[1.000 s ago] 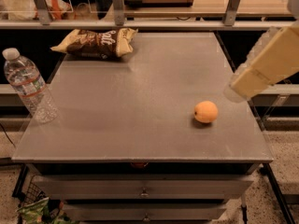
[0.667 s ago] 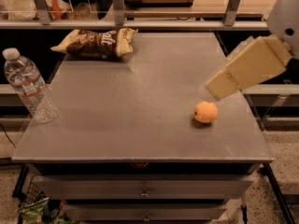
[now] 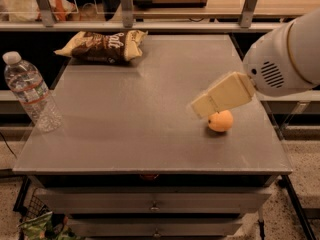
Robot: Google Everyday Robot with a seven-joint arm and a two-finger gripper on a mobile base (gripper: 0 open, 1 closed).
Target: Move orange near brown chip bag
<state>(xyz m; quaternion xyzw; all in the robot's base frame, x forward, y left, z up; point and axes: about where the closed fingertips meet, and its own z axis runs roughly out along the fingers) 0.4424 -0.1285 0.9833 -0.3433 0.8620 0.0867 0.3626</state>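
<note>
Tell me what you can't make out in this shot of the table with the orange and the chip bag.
- Camera view: the gripper sits just above-left of the orange and covers its top. Contact between them can't be judged.
- The arm is cut off by the right edge.
- The green bag below the table is cut off by the bottom edge.
</note>
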